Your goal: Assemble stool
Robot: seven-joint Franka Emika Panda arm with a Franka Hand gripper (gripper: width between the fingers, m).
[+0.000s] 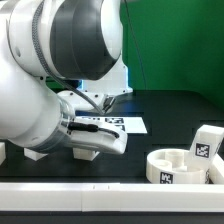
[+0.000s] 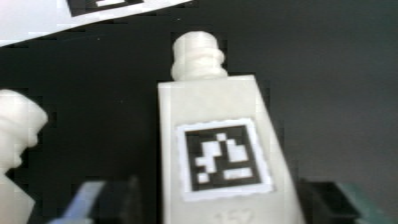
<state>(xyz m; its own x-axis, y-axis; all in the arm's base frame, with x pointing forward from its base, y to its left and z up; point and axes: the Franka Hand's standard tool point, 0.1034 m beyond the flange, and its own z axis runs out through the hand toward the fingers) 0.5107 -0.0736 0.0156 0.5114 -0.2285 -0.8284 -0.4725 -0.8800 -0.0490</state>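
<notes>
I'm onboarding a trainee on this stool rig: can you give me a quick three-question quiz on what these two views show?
1. True or false: in the wrist view, the leg flanked by the gripper bears a black-and-white tag.
2. In the exterior view, where is the round seat? A) in the gripper B) on the black table, toward the exterior view's right C) stacked on the leg
3. Fill in: from the leg's far end sticks a ribbed white ___.

Key: 1 true; 2 B; 3 peg.
</notes>
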